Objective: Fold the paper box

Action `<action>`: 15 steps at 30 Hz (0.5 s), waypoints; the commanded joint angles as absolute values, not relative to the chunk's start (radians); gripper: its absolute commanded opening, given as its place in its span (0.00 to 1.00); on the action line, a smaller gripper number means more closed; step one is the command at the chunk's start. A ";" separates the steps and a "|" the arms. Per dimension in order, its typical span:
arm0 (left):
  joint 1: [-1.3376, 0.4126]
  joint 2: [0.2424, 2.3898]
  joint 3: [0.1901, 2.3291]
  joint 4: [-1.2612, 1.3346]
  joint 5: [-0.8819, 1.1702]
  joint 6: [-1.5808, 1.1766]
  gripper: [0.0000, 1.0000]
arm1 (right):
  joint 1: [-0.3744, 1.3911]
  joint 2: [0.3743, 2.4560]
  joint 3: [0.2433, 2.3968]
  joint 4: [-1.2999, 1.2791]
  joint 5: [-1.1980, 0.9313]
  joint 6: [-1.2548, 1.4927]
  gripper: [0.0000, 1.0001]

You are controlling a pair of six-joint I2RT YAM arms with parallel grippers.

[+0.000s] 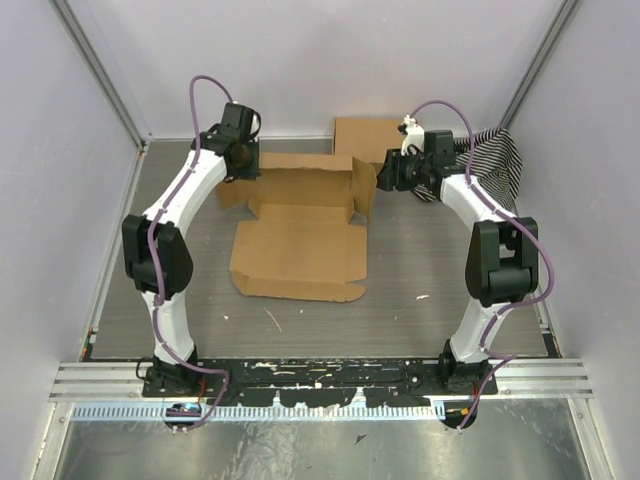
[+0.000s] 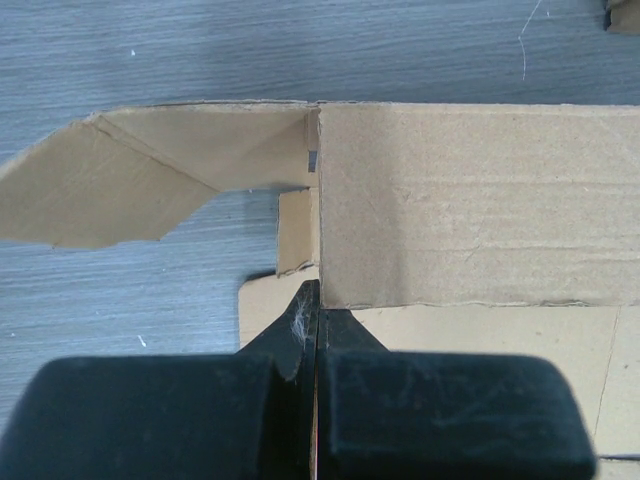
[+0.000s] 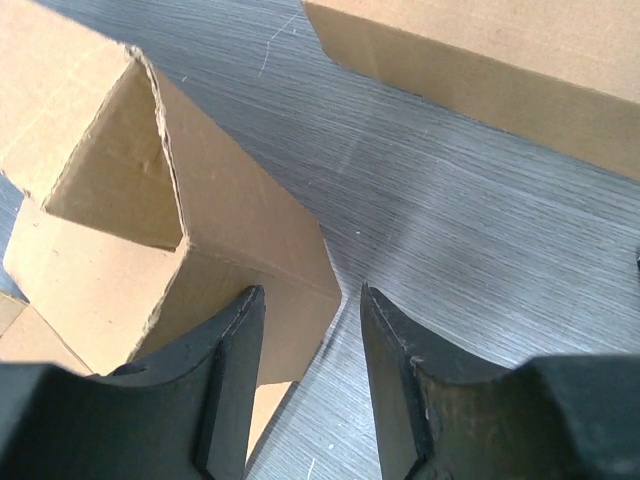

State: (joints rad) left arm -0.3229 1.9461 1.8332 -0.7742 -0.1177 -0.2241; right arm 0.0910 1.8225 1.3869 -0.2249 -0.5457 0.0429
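Brown paper box (image 1: pixel 300 240) half-formed on the counter (image 1: pixel 430 270), toward its far edge. Left fingers (image 2: pixel 200 410) pressed together at the box's left rear corner. Right fingers (image 3: pixel 235 380) apart, beside the side flap (image 3: pixel 250 250), clamping nothing. Close squarely on that flap; fold along the crease.

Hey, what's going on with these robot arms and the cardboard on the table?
Two robot arms are folding the paper box, which lies open with its far wall raised. The left gripper is shut, its tips at that wall's left corner. The right gripper is open beside the box's raised right flap, not gripping it. Another cardboard box and a striped cloth lie behind.
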 commanded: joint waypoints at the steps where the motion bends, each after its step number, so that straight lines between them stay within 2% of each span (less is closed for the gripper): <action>1: -0.322 2.017 1.954 -0.912 -0.111 -0.250 0.00 | 0.093 1.839 1.436 -0.199 -0.575 0.032 0.49; 9: -0.323 2.093 2.062 -0.983 -0.114 -0.259 0.00 | 0.094 1.862 1.465 -0.216 -0.683 0.019 0.49; 15: -0.323 2.031 1.962 -0.882 -0.088 -0.249 0.00 | 0.107 1.840 1.415 -0.160 -0.721 0.007 0.50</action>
State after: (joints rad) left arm -0.3225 2.0682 2.0266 -0.9062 -0.1219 -0.2481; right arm 0.0925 1.8748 1.4136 -0.2344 -0.6598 0.0280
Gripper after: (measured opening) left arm 0.007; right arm 0.498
